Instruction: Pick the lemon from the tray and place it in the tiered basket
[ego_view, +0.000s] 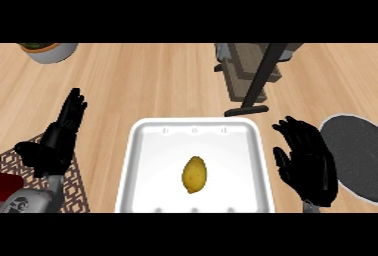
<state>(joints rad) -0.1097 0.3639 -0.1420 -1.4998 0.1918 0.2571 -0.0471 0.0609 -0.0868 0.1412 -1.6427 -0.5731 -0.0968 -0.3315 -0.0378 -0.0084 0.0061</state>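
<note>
A yellow lemon (194, 174) lies lengthwise in the middle of a white tray (145, 150) at the centre front of the wooden counter. My right hand (308, 162) hovers just right of the tray's edge, open, fingers straight and pointing away from me. At the left, my left hand (59, 137) rests open with its fingers up, clear of the tray. The tiered basket (255, 70) shows at the back right: a dark pole on a black foot and wooden-looking tiers, partly cut off by the view's top.
A dark grey round plate (354, 155) lies at the right edge, partly behind my right hand. A patterned mat (74, 187) sits at the lower left. A pale pot with a plant (50, 50) stands at the back left.
</note>
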